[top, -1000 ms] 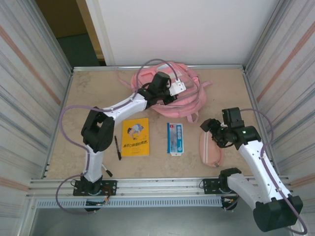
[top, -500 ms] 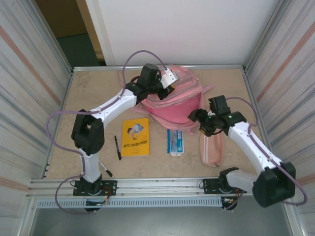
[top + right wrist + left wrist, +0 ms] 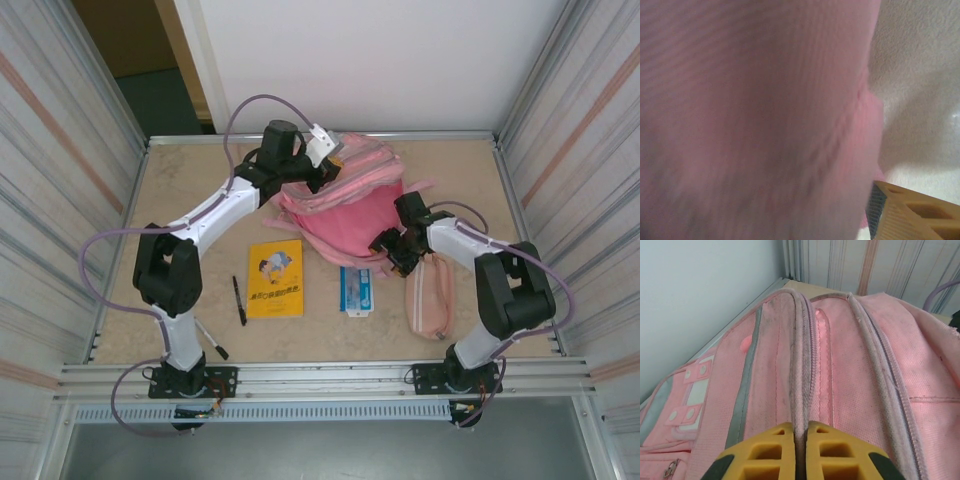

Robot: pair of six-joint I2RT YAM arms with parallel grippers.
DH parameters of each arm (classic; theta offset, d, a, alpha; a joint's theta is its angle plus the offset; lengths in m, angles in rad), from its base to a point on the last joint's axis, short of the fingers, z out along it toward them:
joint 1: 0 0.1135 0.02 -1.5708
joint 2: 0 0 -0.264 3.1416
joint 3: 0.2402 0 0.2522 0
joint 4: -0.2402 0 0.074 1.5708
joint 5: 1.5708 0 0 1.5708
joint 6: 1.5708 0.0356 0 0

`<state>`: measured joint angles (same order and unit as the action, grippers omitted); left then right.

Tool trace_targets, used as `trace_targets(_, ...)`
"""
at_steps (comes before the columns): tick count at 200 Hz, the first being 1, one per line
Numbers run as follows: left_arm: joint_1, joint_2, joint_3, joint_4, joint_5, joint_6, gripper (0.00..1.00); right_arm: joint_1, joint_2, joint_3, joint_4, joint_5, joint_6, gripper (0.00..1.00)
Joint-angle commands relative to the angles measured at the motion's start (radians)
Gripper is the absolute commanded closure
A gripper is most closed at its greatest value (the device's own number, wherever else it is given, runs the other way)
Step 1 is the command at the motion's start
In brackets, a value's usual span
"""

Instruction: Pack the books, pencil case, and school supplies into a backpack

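Holding the backpack [image 3: 345, 205] by its top seam; nothing packed yet

Backpack lay at upper centre of the overhead frame, near the far edge of the table [image 3: 180, 210]. Left gripper [image 3: 318, 165] was clamped tight on a ridge of pink piping beside a zip line. Its wrist view showed both yellow fingers [image 3: 765, 457] pressed together with the ridge between them. Zips in that view looked closed.

Right gripper [image 3: 392, 250] was pushed against the bag's lower right edge. Its wrist view gave one finger [image 3: 905, 212] in the lower right corner and blurred pink cloth. It stood partly open; could not tell whether it had any fabric.

Below the bag, all loose on the table: yellow book [image 3: 275, 278], blue-and-white packet [image 3: 355, 282], pencil case [image 3: 430, 297] near the right gripper, one pen [image 3: 239, 300] left of the book, another pen [image 3: 208, 340] lower left.

Judged step: readying the bag, before any loading. Next move called for a hold on a zip pull or opposite lip to part the mouth.

Left arm reached long and diagonal from lower left. Right arm was folded, elbow out right, forearm pointing left.
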<state>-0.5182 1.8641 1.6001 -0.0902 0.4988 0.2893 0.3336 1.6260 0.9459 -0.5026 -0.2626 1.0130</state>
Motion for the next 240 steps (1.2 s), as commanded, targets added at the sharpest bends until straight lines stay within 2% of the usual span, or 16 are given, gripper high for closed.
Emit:
trace_targets(1,0.008,-0.071,0.012,0.180,0.082,-0.049,1.00,-0.003,0.005,0.039,0.011,-0.008,0.009,0.32)
trace_targets(27,0.007,-0.034,0.033,0.198,0.086,-0.047,1.00,-0.007,-0.056,0.022,0.009,0.042,0.021,0.32)
trace_targets(81,0.009,-0.010,0.039,0.140,0.070,0.004,1.00,-0.024,-0.198,0.033,-0.075,0.028,0.015,0.30)
trace_targets(97,0.010,-0.001,0.017,0.150,0.062,0.012,1.00,-0.030,-0.224,0.062,-0.154,0.045,-0.021,0.26)
trace_targets(132,0.008,0.023,0.007,0.136,0.070,0.019,1.00,-0.036,-0.338,0.051,-0.332,0.198,-0.089,0.24)
trace_targets(162,-0.004,0.070,0.015,0.125,0.058,0.087,1.00,-0.025,-0.444,-0.003,-0.411,0.215,-0.129,0.24)
trace_targets(192,-0.019,0.135,0.017,0.117,0.026,0.126,1.00,0.017,-0.527,-0.083,-0.376,0.178,-0.093,0.26)
trace_targets(221,-0.028,0.181,0.029,0.091,0.005,0.139,1.00,0.157,-0.555,-0.145,-0.238,0.154,-0.075,0.27)
trace_targets(229,-0.027,0.182,0.020,0.098,-0.004,0.118,0.92,0.195,-0.546,-0.150,-0.204,0.158,-0.078,0.28)
trace_targets(240,-0.022,0.178,0.015,0.113,-0.005,0.068,0.87,0.238,-0.523,-0.139,-0.191,0.171,-0.078,0.28)
